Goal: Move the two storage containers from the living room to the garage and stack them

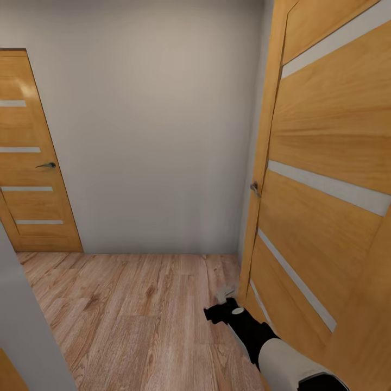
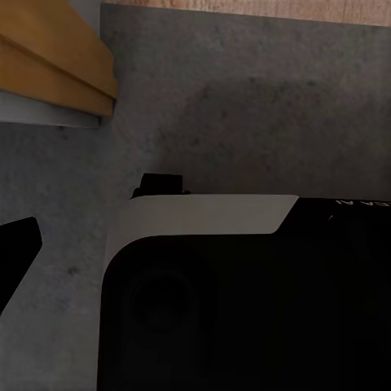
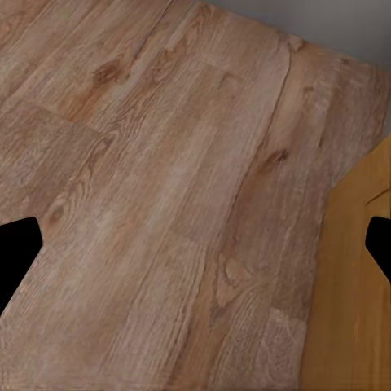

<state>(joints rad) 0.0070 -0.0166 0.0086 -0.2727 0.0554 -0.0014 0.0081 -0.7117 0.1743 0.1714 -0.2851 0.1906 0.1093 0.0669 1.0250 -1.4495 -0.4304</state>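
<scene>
Right gripper (image 1: 222,297) beside open door (image 1: 326,179)

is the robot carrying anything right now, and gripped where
Nothing is held. The right gripper is open over bare wood floor; the left gripper's one visible fingertip has nothing against it.

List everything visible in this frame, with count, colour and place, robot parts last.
wooden door: 1, orange-brown with pale stripes, open, close at the head view's right.
second wooden door: 1, same finish, shut, at far left.
wall: 1, grey-white, straight ahead.
wood plank floor: 1, light brown, below.
concrete floor: 1, dark grey, in the left wrist view.
right gripper: 1, black fingertips spread wide, nothing between, over the planks.
right arm: 1, black and white, lower right.
robot body: 1, black and white, under the left wrist camera.
</scene>
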